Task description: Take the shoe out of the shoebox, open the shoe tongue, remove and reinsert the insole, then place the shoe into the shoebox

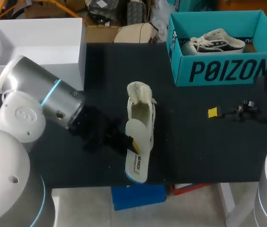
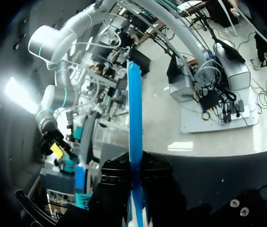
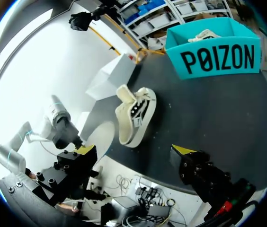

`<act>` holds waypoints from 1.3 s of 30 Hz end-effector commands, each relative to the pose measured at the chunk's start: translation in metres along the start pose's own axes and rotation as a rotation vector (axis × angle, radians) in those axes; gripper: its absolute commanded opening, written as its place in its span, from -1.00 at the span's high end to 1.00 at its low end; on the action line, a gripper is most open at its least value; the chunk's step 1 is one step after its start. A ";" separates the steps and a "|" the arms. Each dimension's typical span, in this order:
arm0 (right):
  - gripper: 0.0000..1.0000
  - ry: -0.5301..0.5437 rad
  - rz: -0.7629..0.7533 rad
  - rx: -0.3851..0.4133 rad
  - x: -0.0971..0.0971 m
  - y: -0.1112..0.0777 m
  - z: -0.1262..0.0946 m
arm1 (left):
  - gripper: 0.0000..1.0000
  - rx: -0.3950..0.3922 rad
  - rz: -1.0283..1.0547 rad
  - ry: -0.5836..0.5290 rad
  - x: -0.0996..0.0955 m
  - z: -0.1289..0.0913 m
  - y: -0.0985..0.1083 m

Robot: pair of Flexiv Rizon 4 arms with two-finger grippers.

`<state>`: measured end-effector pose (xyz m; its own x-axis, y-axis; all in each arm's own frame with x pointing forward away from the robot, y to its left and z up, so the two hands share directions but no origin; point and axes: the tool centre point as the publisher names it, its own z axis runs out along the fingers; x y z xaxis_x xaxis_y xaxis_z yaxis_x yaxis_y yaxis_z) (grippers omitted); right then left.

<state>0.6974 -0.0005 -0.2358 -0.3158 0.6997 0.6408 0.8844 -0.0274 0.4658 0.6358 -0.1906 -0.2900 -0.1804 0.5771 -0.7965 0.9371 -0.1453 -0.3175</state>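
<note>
Our left gripper (image 1: 132,143) pinches the insole (image 1: 137,164), pale above and blue-edged, overlapping the cream shoe (image 1: 141,106). Our right gripper (image 3: 133,150) stands spread wide.

Shoebox (image 1: 228,71) wall hides part of the second shoe (image 1: 214,41).

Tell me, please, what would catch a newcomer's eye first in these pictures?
The bright teal shoebox at the table's far right corner, with a sneaker inside. Then the cream shoe lying mid-table, and the left gripper shut on its blue-backed insole towards the near edge.
</note>
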 end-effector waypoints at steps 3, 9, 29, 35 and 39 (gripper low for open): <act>-1.00 -0.002 0.001 0.001 0.002 -0.001 -0.004 | 1.00 0.056 -0.022 0.101 0.006 0.006 0.001; -1.00 -0.002 0.001 0.001 0.002 -0.001 -0.004 | 1.00 0.082 -0.041 0.118 0.015 0.009 0.007; -1.00 -0.002 0.001 0.001 0.002 -0.001 -0.004 | 1.00 0.134 -0.076 0.170 0.022 0.016 0.063; -1.00 -0.002 0.001 0.001 0.002 -0.001 -0.004 | 1.00 0.147 -0.080 0.195 0.022 0.016 0.081; -1.00 -0.002 0.001 0.001 0.002 -0.001 -0.004 | 1.00 0.151 -0.081 0.213 0.020 0.015 0.094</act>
<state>0.6948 -0.0021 -0.2337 -0.3160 0.7003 0.6401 0.8841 -0.0273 0.4664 0.7044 -0.1972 -0.3411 -0.1842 0.7240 -0.6647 0.8752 -0.1870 -0.4462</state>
